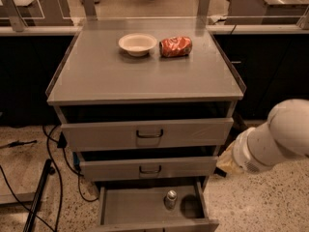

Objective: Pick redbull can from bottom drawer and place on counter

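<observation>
- The redbull can [171, 198] stands upright in the bottom drawer [130, 208], on the flat grey floor, right of the middle and toward the back. Nothing touches it.
- The bottom drawer is pulled well out, farther than the two above it. A dark round shadow lies on its floor just to the right of the can.
- Above it sit the middle drawer [111, 169] and the top drawer [101, 134]. Each has a dark handle in the centre of its front and a dark gap above that front.
- The counter [145, 76] tops the cabinet, grey and smooth, with low raised edges along both sides.
- On the far part of the counter sits a pale bowl [137, 44]. Just beside it, on its right, a crushed orange-red can [175, 46] lies on its side.
- My gripper [227, 161] is at the cabinet's right side, level with the middle drawer. It is above the open bottom drawer, to its right, and well apart from the redbull can.
- I can see only a yellowish tip at the end of my arm [275, 141]. I cannot tell whether the gripper is apart or together, and it holds nothing that I can see.
- My white arm comes in from the right edge, over the speckled floor [260, 207].
- Black cables [53, 153] trail on the floor to the left of the cabinet.
</observation>
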### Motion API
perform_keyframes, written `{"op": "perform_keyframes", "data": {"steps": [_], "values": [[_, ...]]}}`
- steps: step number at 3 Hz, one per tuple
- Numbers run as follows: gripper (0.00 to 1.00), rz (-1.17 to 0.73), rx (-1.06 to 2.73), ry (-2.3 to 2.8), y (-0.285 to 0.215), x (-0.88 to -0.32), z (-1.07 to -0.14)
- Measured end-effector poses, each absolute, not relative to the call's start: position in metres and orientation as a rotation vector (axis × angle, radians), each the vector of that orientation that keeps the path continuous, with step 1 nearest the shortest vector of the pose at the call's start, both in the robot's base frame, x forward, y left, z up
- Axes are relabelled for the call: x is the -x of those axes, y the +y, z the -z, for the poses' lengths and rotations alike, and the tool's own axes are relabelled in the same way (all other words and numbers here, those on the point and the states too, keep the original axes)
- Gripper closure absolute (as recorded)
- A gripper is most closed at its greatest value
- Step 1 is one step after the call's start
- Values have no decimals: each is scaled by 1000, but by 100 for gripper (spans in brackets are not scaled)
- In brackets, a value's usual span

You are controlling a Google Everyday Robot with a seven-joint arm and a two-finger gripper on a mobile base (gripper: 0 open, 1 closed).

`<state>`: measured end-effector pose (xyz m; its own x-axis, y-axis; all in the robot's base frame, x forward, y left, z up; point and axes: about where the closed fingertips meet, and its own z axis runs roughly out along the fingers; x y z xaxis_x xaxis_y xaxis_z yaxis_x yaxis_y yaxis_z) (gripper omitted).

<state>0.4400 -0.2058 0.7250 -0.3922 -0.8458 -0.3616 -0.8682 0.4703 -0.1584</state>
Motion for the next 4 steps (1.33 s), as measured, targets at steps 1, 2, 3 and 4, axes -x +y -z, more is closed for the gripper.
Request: {"op": "perform_keyframes", "data": {"steps": [1, 2, 3, 4], "values": [[100, -128, 1415, 2374, -210, -425, -641], [100, -238, 1358, 2410, -203, -411, -547], [100, -351, 1299, 2454, -191, -401, -462], [100, -461, 1280, 2497, -178, -381, -416]]}}
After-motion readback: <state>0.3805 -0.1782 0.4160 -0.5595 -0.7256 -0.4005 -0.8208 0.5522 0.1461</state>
